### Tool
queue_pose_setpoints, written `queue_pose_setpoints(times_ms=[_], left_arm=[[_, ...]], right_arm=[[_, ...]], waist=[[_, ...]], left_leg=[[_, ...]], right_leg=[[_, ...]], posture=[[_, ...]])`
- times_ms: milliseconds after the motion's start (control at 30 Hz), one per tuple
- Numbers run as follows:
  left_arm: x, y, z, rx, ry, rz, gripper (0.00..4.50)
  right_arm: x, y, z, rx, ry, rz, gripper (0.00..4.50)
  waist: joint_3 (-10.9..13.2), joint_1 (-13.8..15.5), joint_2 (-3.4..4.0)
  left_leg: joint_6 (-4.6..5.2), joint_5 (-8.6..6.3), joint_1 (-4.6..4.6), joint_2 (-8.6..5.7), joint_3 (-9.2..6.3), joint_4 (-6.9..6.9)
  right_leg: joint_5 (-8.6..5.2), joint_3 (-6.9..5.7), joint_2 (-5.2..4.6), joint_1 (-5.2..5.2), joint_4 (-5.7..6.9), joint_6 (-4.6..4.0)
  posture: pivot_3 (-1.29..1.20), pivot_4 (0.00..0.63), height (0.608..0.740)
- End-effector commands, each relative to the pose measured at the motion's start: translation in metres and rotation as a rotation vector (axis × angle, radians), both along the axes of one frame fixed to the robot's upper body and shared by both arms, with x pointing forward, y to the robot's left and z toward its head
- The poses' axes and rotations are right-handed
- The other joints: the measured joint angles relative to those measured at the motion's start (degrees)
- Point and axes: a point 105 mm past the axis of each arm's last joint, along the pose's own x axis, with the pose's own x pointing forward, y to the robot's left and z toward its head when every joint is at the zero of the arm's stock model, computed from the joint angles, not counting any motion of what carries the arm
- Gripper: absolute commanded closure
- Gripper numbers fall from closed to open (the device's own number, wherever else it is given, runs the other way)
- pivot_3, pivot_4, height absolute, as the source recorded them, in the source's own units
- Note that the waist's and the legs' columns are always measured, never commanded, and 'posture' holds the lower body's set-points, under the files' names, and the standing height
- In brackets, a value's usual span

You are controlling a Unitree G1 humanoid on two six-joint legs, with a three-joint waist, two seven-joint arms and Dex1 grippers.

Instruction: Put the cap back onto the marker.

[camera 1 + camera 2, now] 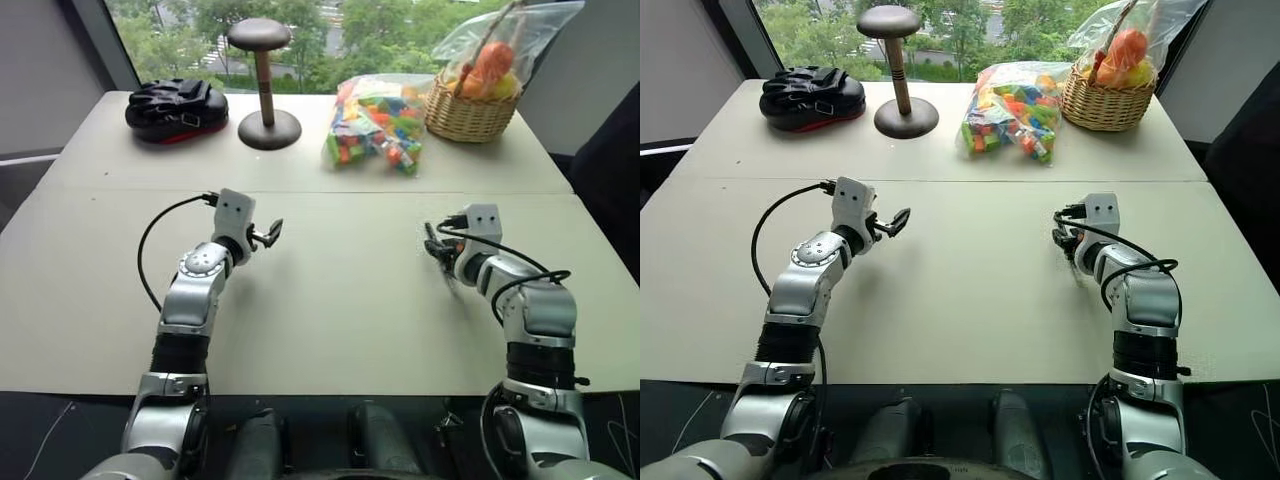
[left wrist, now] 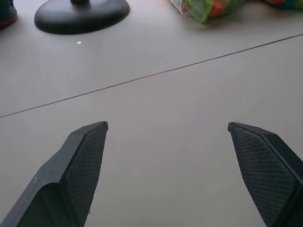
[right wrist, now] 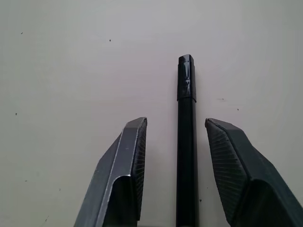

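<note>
In the right wrist view the black marker [image 3: 186,156] lies lengthwise on the pale table between my right gripper's fingers. The cap [image 3: 186,78] sits on its far end, set off by a thin seam. My right gripper [image 3: 176,121] is open, with a gap to the marker on each side, narrower at one finger. Seen from the head, the right gripper [image 1: 437,250] is low over the table's right side. My left gripper [image 1: 268,235] hovers over the left middle, its fingers [image 2: 87,156] wide open with bare table between them.
Along the table's far edge stand a black padded glove [image 1: 175,108], a dark wooden stand [image 1: 265,80], a bag of coloured bricks [image 1: 375,125] and a wicker basket of fruit [image 1: 470,100]. A seam [image 1: 400,193] crosses the table ahead of both grippers.
</note>
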Motion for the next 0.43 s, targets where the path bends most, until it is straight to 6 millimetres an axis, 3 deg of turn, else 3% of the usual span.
queue_pose_setpoints(times_ms=[33, 67, 267, 433], left_arm=[[-0.006, -0.001, 0.012, -0.010, -0.044, 0.000, 0.23], [-0.008, -0.001, 0.010, -0.012, -0.039, -0.003, 0.23], [-0.025, 0.011, 0.013, -0.053, -0.103, -0.010, 0.23], [-0.041, 0.023, 0.015, -0.061, -0.197, 0.015, 0.23]], right_arm=[[0.000, 0.002, 0.018, -0.028, -0.061, 0.013, 0.53], [0.001, -0.002, 0.020, -0.050, -0.075, 0.003, 0.05], [-0.004, -0.040, 0.060, -0.176, -0.361, -0.103, 0.05], [-0.025, -0.065, 0.059, -0.168, -0.543, -0.181, 0.05]], waist=[[0.0, -0.1, 0.00], [0.0, -0.1, 0.00], [0.0, 0.1, 0.00], [0.0, 0.1, -0.01]], left_leg=[[0.00, 0.00, 0.00, 0.00, 0.00, 0.00], [0.00, 0.00, 0.01, 0.00, 0.00, 0.00], [0.01, 0.00, -0.02, 0.00, 0.00, 0.00], [0.05, -0.03, -0.02, 0.01, 0.03, -0.04]], right_leg=[[0.00, 0.00, 0.01, 0.00, -0.01, 0.00], [0.00, 0.00, 0.01, 0.00, -0.01, 0.00], [0.00, 0.01, 0.01, 0.00, -0.06, 0.00], [-0.01, 0.04, 0.00, 0.02, -0.16, 0.00]], posture=[[0.00, 0.150, 0.740], [0.00, 0.150, 0.740], [0.00, 0.150, 0.740], [0.00, 0.150, 0.740]])
